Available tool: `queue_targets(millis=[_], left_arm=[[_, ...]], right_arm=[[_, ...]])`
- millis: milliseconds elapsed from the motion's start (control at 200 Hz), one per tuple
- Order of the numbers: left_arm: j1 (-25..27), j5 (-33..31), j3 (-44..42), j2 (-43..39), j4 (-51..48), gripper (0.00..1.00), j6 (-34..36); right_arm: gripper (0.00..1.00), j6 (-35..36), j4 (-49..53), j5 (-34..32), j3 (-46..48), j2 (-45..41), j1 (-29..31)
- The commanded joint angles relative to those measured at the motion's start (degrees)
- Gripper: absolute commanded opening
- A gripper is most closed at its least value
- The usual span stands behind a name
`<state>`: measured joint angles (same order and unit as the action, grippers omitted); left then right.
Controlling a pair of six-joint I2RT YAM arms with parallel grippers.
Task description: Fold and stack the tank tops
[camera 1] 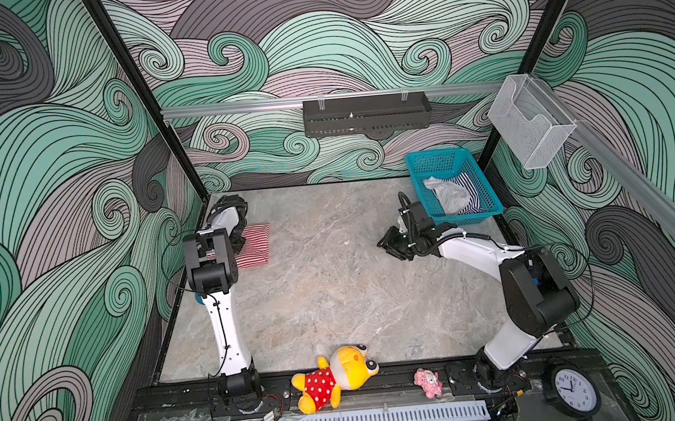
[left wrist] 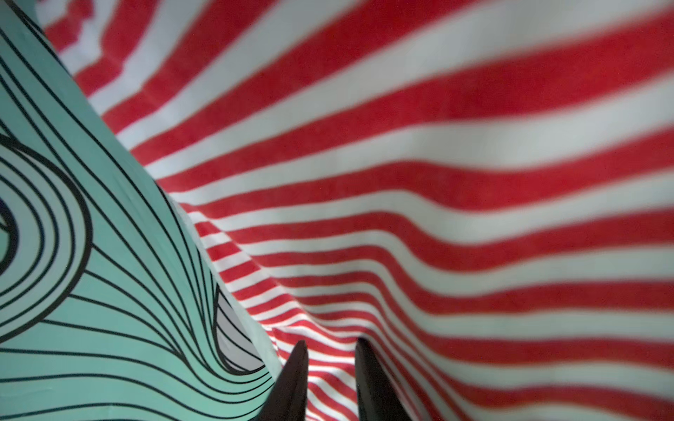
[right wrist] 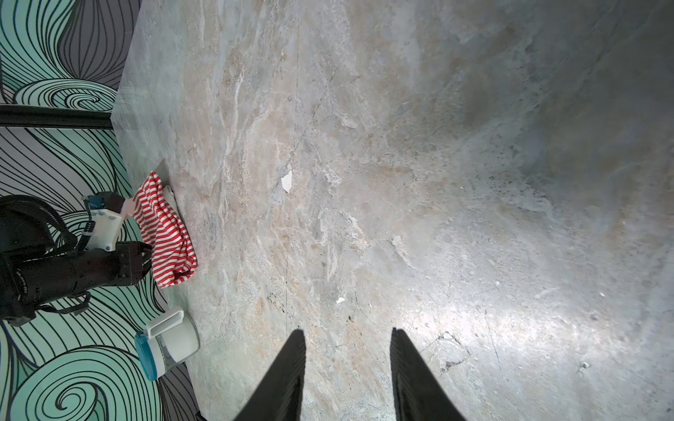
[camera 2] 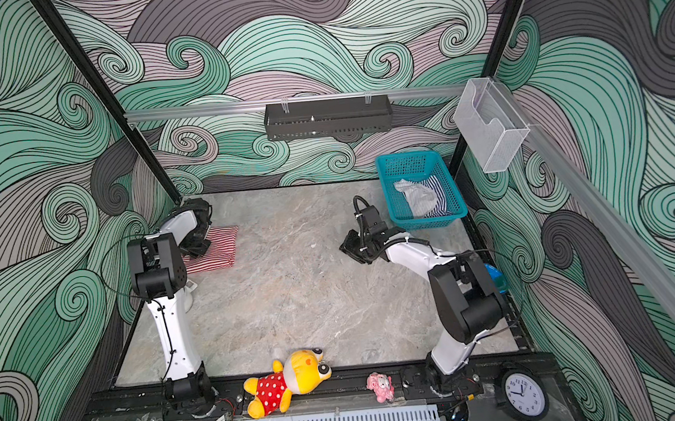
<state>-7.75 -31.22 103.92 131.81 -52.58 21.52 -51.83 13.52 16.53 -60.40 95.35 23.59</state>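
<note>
The red-and-white tank top (camera 1: pixel 256 243) (camera 2: pixel 219 247) lies folded at the far left of the table, close to the wall. My left gripper (camera 1: pixel 240 240) (left wrist: pixel 330 342) points down onto its left part. Its jaws stand slightly apart, open, and the striped cloth (left wrist: pixel 437 182) shows through the gap. In the right wrist view the red top (right wrist: pixel 167 237) bunches against that gripper. The navy-and-white tank top (camera 1: pixel 468 194) (camera 2: pixel 439 196) lies crumpled in the teal basket (camera 1: pixel 439 156). My right gripper (camera 1: pixel 385 245) (right wrist: pixel 348 330) hovers open and empty over bare table, left of the basket.
A yellow plush toy in a red polka-dot dress (camera 1: pixel 334 378), a small pink toy (camera 1: pixel 428 382) and a clock (camera 1: pixel 572 391) sit along the front rail. A white jug with a blue lid (right wrist: pixel 167 342) lies by the left wall. A black shelf (camera 1: pixel 367 113) hangs on the back wall.
</note>
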Motion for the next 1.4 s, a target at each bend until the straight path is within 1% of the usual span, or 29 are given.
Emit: queue_targets(millis=[0,55,100,155,230,370,455,671,756,851,886,921,971,1001,1056,1161,1226,1281,1391], left_arm=[[0.1,10.9,-1.6,-2.5,-1.3,0.28,-2.6],[0.6,13.2,-2.1,-3.8,-1.5,0.28,-2.8],[1.1,14.8,-2.6,-5.0,-1.3,0.28,-2.9],[1.6,16.1,-3.1,-6.0,-1.2,0.28,-3.3],[1.6,16.2,-3.5,-6.3,-0.5,0.29,-3.7],[1.0,16.5,-1.9,-3.4,-2.6,0.28,-4.8],[1.0,18.7,-2.0,-2.9,-3.8,0.28,-5.0],[1.7,28.3,-7.8,-6.8,-2.8,0.31,-2.7],[2.1,31.3,-8.6,-8.2,-3.7,0.32,-2.2],[2.2,36.7,-8.9,-9.0,-5.6,0.32,-1.3],[2.4,38.5,-9.6,-9.7,-5.4,0.32,-0.9],[2.9,39.5,-10.3,-10.6,-4.9,0.32,-1.0],[3.9,40.3,-11.1,-11.8,-4.2,0.32,-1.3],[4.5,40.4,-11.4,-12.4,-3.9,0.32,-1.5],[5.6,39.4,-11.9,-13.5,-2.6,0.32,-2.3],[6.3,37.7,-11.3,-14.1,-0.9,0.33,-4.7],[6.5,40.1,-11.3,-14.4,-0.7,0.33,-5.1],[7.3,41.0,-11.8,-14.8,-0.3,0.33,-5.2],[10.5,43.1,-12.0,-15.0,-1.1,0.33,-4.5]], right_arm=[[0.43,0.3,0.1,0.0,0.0,-2.1,0.0],[0.49,1.1,1.0,0.0,-0.8,-2.4,-0.1],[0.57,1.9,2.3,-0.2,-1.8,-2.7,-0.3],[0.66,2.9,3.9,-0.8,-2.9,-3.2,-0.5],[0.7,3.7,5.2,-1.2,-3.8,-4.0,-1.0],[0.71,4.2,6.2,-1.2,-3.9,-5.3,-2.1],[0.72,4.3,6.5,-1.2,-3.6,-5.7,-2.5],[0.72,3.9,6.3,-0.8,-3.0,-5.3,-2.7],[0.73,3.9,6.2,-0.7,-3.1,-5.0,-2.8],[0.73,4.0,6.2,-0.6,-3.4,-5.1,-2.8],[0.76,4.1,6.4,-0.8,-3.6,-5.3,-2.8],[0.77,4.4,6.7,-1.1,-3.7,-5.4,-2.9],[0.77,4.9,6.8,-1.2,-4.1,-5.5,-3.3],[0.77,5.3,8.6,-1.2,-4.4,-5.6,-3.7],[0.8,5.6,9.5,-1.1,-4.7,-5.9,-4.7],[0.8,6.4,10.0,-1.0,-4.6,-7.5,-6.1],[0.8,6.6,10.5,-1.0,-4.6,-8.1,-6.6],[0.8,6.7,10.7,-1.0,-4.2,-8.4,-6.9],[0.8,6.5,10.4,-0.8,-3.0,-8.7,-7.4]])
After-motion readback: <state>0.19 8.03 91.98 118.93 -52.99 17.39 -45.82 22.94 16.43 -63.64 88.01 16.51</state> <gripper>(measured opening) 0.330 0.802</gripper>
